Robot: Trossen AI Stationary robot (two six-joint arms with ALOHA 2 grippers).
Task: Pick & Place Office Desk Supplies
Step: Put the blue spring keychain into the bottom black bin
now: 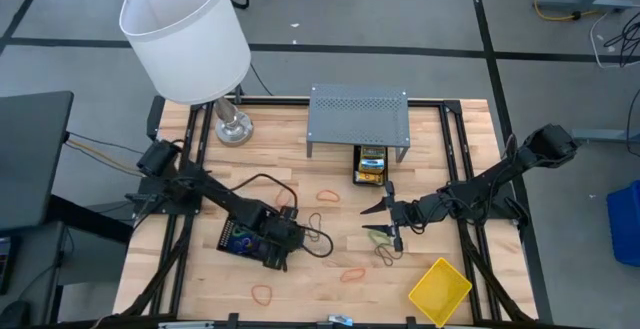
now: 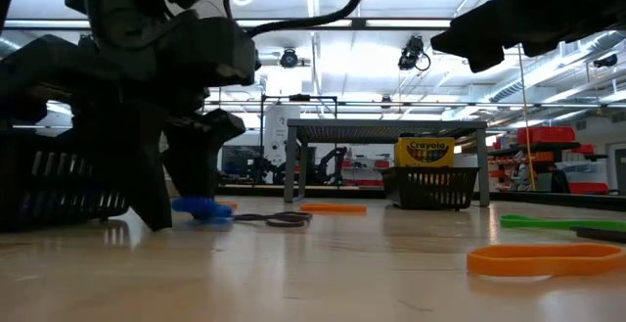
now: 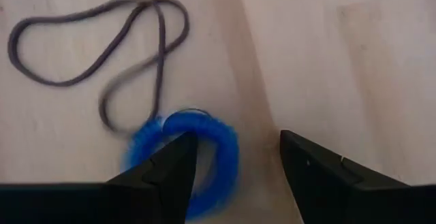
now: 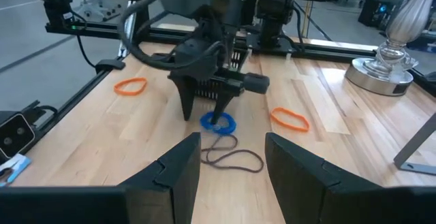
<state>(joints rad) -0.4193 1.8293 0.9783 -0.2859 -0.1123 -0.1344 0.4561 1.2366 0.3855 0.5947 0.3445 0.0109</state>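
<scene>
Orange rubber band, nearest the low camera, is cut short by the frame edge. Left end effector: fingers parted, nothing gripped; blue rubber band lies on the table under one fingertip, blurred. Purple rubber band is seen just beyond it, untouched. Black mesh tray is largely hidden under the left arm. Right end effector: open, empty, well apart from the blue rubber band.

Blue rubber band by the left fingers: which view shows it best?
Left wrist view: the blue rubber band is at the lower middle of the frame, one finger over it. Right wrist view shows it farther off; low view edge-on; high view hides it.
</scene>
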